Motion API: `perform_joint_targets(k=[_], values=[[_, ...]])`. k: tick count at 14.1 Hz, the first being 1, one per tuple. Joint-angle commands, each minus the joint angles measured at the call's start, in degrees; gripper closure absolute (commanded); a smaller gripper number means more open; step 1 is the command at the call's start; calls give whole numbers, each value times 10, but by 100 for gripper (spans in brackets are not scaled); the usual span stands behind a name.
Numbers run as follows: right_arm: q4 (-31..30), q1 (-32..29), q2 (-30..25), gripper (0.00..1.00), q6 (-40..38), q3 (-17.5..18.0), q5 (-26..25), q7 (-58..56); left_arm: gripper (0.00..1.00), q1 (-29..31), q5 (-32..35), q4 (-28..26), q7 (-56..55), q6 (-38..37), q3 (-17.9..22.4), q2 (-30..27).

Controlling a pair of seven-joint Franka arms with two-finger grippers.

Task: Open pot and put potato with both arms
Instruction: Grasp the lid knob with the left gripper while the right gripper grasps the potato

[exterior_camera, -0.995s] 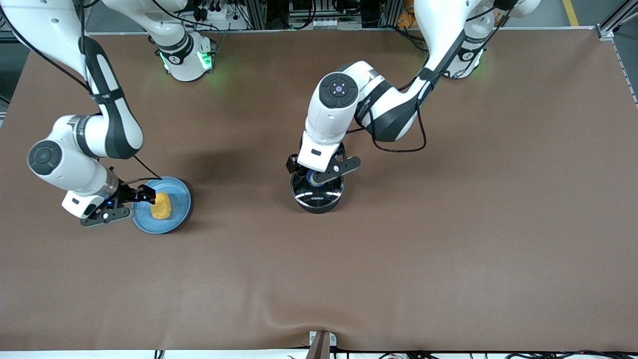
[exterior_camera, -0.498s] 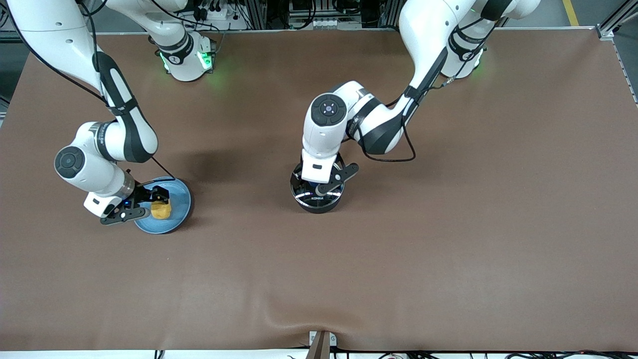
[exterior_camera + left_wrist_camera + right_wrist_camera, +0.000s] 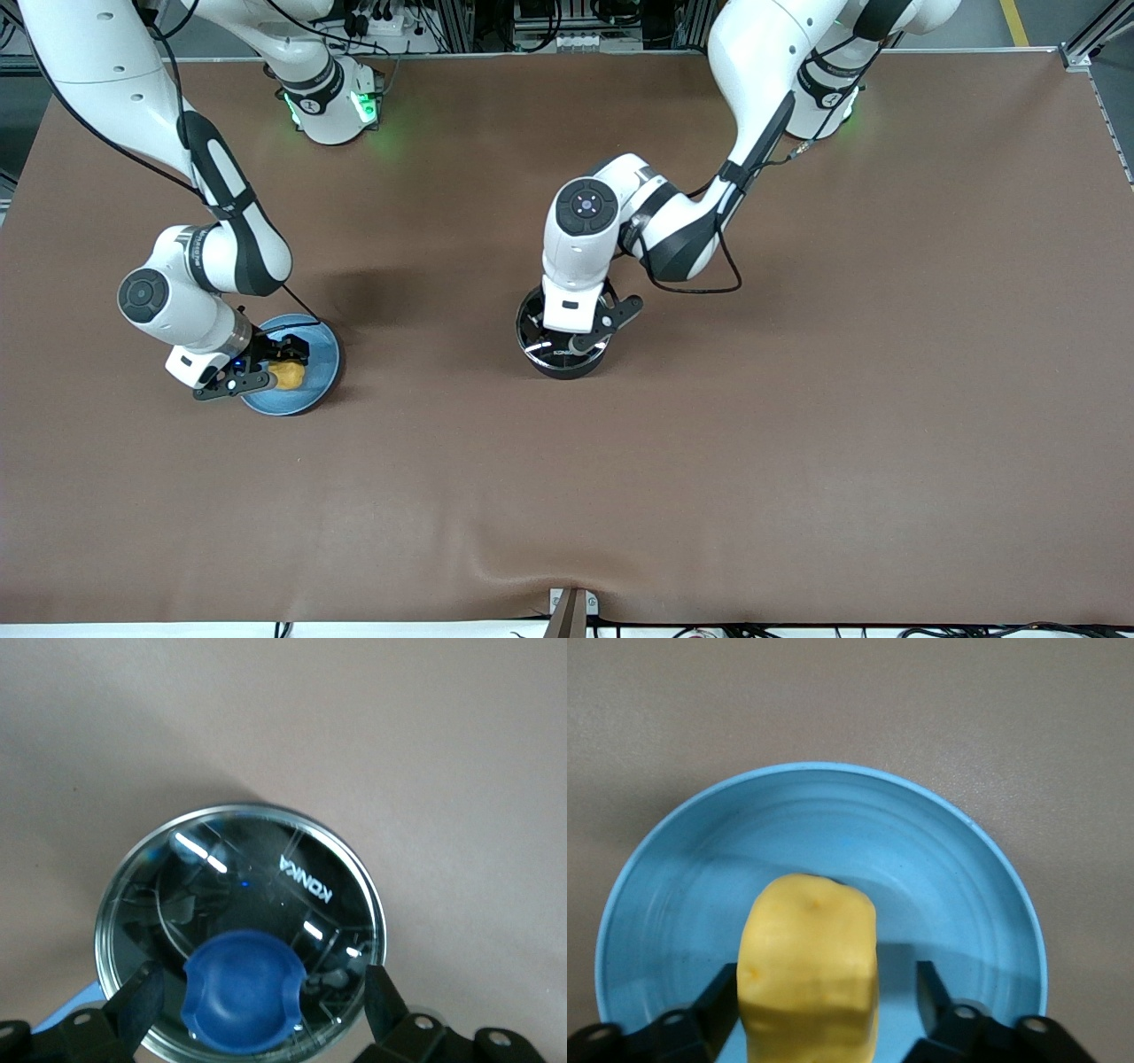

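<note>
Yellow potato [image 3: 808, 966] — one; pot [image 3: 241, 961] — one.

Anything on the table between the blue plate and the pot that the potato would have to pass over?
No. In the front view, only bare brown table lies between the plate holding the potato and the lidded pot.

Two white jointed arms, left [image 3: 660, 213] and right [image 3: 199, 257], have dark grey joint bands. Black cables trail alongside. Bases glow green.
</note>
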Motion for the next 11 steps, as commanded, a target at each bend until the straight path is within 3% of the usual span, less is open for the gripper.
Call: perform_joint_targets(k=[1, 3, 4, 11], values=[[-5, -4, -6, 76, 8, 3, 10, -14, 0, -15, 16, 12, -17, -5, 6, 6], [-1, -1, -26, 95, -19, 4, 10, -13, 0, -15, 17, 9, -15, -10, 6, 7], [4, -1, -45, 98, -54, 5, 10, -13, 0, -15, 17, 9, -12, -11, 6, 9], [122, -3, -174, 97, -321, 3, 9, -6, 0, -15, 29, 11, -11, -11, 6, 34]])
